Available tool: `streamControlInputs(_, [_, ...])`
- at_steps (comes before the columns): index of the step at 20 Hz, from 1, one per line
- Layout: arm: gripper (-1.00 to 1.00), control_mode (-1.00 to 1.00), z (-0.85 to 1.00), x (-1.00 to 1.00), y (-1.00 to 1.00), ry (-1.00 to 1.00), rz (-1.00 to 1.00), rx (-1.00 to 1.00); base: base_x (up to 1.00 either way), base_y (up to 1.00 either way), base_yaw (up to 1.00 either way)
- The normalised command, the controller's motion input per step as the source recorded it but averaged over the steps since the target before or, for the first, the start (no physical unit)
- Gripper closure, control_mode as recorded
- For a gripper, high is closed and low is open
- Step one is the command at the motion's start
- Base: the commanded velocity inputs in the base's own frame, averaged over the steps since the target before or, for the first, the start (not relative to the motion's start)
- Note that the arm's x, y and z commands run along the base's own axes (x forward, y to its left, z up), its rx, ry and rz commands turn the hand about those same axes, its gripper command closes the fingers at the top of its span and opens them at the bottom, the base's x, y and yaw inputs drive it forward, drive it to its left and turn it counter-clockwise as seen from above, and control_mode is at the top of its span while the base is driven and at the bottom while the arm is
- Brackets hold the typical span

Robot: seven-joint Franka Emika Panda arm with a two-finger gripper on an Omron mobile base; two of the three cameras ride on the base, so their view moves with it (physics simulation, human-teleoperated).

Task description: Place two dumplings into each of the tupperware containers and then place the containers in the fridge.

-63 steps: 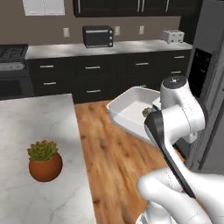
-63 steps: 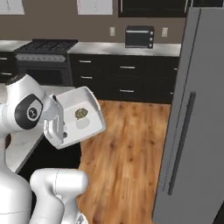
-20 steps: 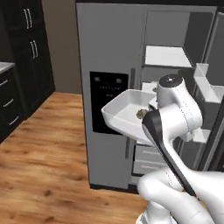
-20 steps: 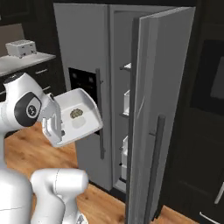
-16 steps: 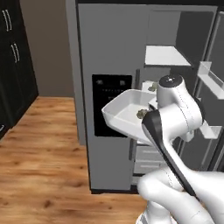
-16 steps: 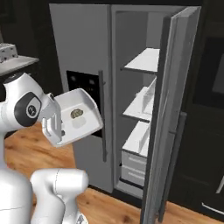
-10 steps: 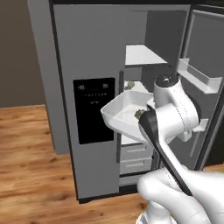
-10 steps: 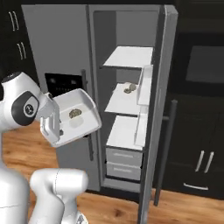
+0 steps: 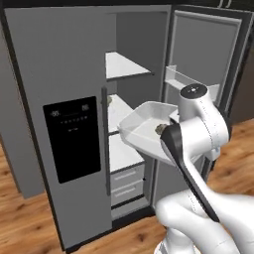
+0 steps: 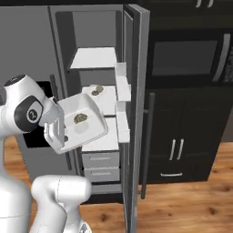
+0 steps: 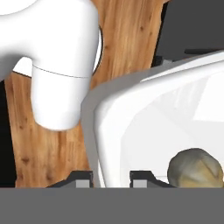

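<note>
My gripper (image 11: 111, 179) is shut on the rim of a white tupperware container (image 10: 86, 125) and holds it level in front of the open fridge (image 9: 59, 59). One olive-beige dumpling lies in the held container, and it shows close up in the hand view. In the left base view the container (image 9: 141, 126) hangs beside the fridge's middle shelf, a dumpling (image 9: 161, 130) at its near side. Two dumplings (image 10: 95, 91) rest on that middle shelf.
The fridge's right door (image 10: 136, 91) stands open with white door bins (image 10: 122, 88) close to the held container. White shelves (image 9: 124, 67) and drawers (image 10: 101, 166) are inside. A black cabinet with a built-in microwave (image 10: 189, 57) stands at the right. The floor is wood.
The base has driven and turned from the kitchen counters to the fridge, so the open compartment now faces the arm. The container stays gripped the same way.
</note>
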Motion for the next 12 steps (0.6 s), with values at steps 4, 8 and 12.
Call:
streamControlInputs(4, [1.0,1.0,0.0,0.0,0.0,0.0,0.0,0.0,0.36,0.49,-0.13])
streamControlInputs(8, [1.0,1.0,0.0,0.0,0.0,0.0,0.0,0.0,0.48,0.38,-0.07])
streamControlInputs(12, [1.0,1.0,0.0,0.0,0.0,0.0,0.0,0.0,0.65,0.2,-0.05])
